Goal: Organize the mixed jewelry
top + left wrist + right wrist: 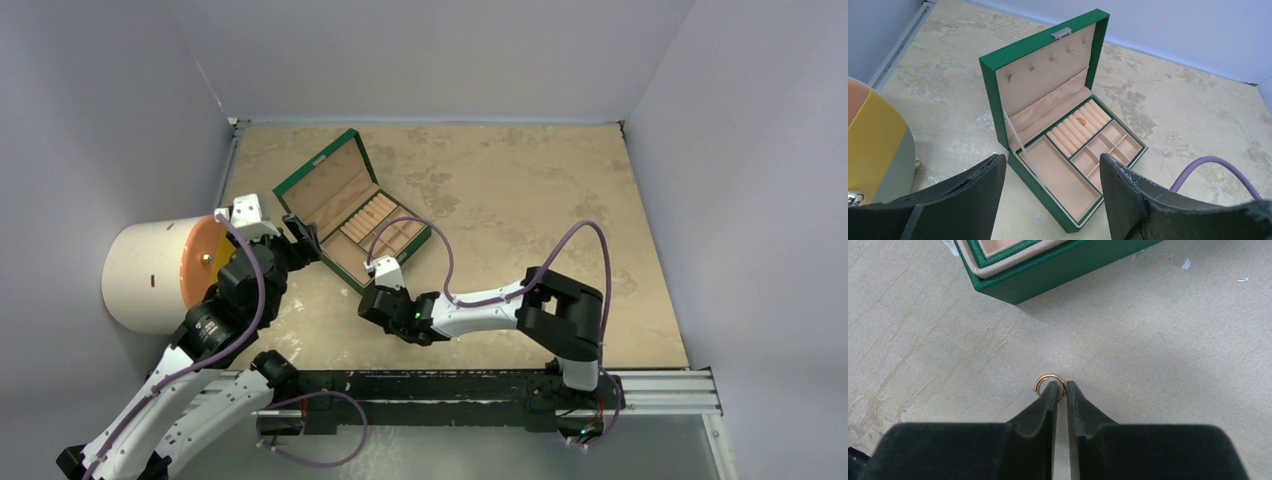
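A thin gold hoop lies on the table just in front of the green box's near corner. My right gripper is low on the table, its jaws almost together and pinching the hoop's right side; the hoop curls round the left fingertip. In the top view the right gripper sits below the open green box. My left gripper is open and empty, held above the table facing the box. One small gold piece rests on the box's ring rolls. Other jewelry is out of view.
A white cylinder with an orange and yellow face lies at the left edge beside the left arm. The box's lid stands open toward the back left. A purple cable loops near the box. Grey walls enclose the table.
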Robot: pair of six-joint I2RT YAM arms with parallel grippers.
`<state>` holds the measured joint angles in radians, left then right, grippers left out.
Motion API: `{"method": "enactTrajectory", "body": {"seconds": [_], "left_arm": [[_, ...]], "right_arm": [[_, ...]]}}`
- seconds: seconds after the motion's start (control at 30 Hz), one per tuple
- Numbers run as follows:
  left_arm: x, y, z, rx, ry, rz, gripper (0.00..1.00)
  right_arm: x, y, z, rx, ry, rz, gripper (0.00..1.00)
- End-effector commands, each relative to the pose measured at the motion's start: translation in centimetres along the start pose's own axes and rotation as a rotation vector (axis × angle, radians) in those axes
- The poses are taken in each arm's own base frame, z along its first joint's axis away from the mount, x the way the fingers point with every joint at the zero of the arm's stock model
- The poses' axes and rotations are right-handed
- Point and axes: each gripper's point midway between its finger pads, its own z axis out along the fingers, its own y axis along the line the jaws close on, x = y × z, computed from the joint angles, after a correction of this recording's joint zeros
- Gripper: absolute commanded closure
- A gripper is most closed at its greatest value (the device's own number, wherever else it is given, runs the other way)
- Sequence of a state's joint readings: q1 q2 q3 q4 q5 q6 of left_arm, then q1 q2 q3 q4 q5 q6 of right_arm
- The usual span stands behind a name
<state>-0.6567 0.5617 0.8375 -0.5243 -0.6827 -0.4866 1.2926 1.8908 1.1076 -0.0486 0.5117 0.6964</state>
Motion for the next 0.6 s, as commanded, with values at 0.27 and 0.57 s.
{"method": "enactTrajectory", "body": {"seconds": [0.27, 0.57], "left_arm": [[-0.9, -0.5, 0.1, 0.019, -0.029, -0.032, 0.32], [-0.4, -0.9, 0.3, 0.030, -0.011, -0.039, 0.32]], "right_arm": [[2.2, -1.3, -0.5, 0.084, 0.051, -0.081, 1.00], [0.6, 0.1, -1.9, -0.032, -0.007, -0.037, 1.00]]}}
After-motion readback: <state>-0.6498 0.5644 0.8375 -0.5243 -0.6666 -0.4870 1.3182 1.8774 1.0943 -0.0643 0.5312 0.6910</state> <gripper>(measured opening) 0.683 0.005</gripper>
